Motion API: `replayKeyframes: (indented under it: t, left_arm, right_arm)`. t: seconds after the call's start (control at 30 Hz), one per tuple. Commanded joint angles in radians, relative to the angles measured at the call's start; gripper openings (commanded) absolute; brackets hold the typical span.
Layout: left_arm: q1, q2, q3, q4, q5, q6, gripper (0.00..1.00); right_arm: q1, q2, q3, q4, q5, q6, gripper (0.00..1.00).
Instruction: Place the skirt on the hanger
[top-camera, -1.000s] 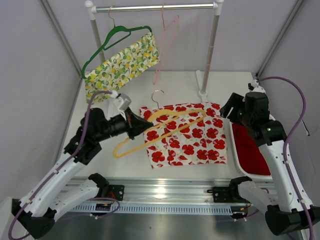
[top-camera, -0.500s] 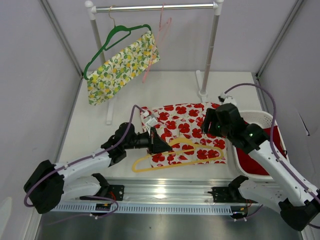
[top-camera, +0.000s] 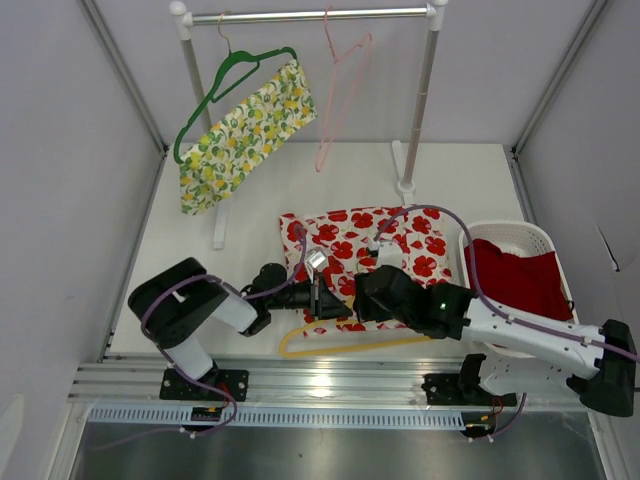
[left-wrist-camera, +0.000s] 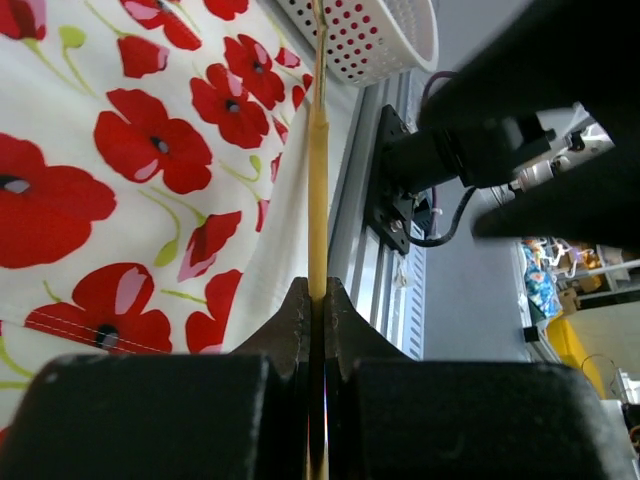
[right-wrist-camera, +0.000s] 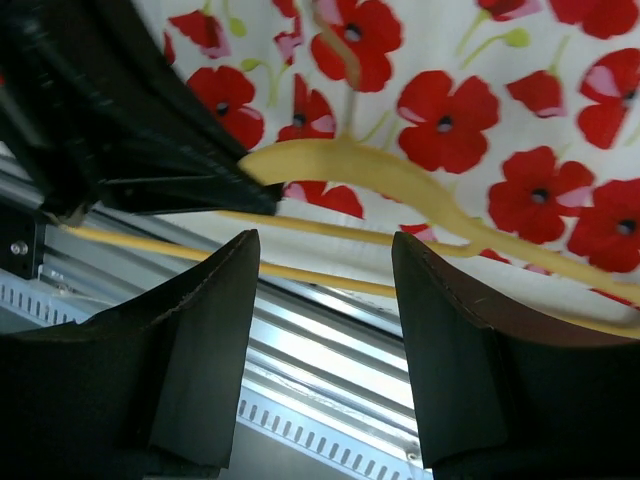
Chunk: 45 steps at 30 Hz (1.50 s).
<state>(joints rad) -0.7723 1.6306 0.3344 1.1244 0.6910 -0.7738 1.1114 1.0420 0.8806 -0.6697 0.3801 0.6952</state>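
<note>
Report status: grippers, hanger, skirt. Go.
Left gripper shut on yellow hanger. Right gripper open, hovering over it. Skirt spread on table, not hung. Grippers crowd each other.

White skirt (top-camera: 345, 225) with red poppies, yellow hanger (right-wrist-camera: 340, 160), green hanger (top-camera: 235, 68), lemon-print cloth (top-camera: 245, 130), pink hanger (top-camera: 340, 90)

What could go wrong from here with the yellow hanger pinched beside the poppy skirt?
1. The left end effector grips the thin yellow hanger only at its tips, so it may twist or slip.
2. The open right end effector hovers close beside the left one; a collision is possible.
3. The hanger's lower bar sits at the near edge of the table, off the skirt, and could slide onto the rail.
</note>
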Motion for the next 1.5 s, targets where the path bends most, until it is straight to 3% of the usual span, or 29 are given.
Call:
replayKeyframes:
  t: [0.0,0.4,0.7,1.07,1.47]
  left_arm:
    - [-0.005,0.058,0.003,0.336,-0.005,-0.022,0.0]
    - [-0.005,0.193,-0.001,0.413,-0.022,-0.002,0.0]
    - [0.019,0.226,0.018,0.408,-0.012,0.007,0.0]
    - [0.065,0.186,0.075,0.293,0.036,0.041,0.0]
    - [0.088,0.239,0.117,0.279,0.073,0.041,0.0]
  right_arm:
    - [0.073,0.068,-0.008,0.129,0.066,0.036,0.61]
    - [0.165,0.311,-0.049,0.419,-0.01,-0.008,0.61]
    - [0.272,0.443,-0.083,0.63,0.062,-0.048,0.59]
    - [0.309,0.53,-0.071,0.703,0.157,-0.069,0.58]
    - [0.317,0.621,-0.051,0.707,0.206,-0.071,0.59]
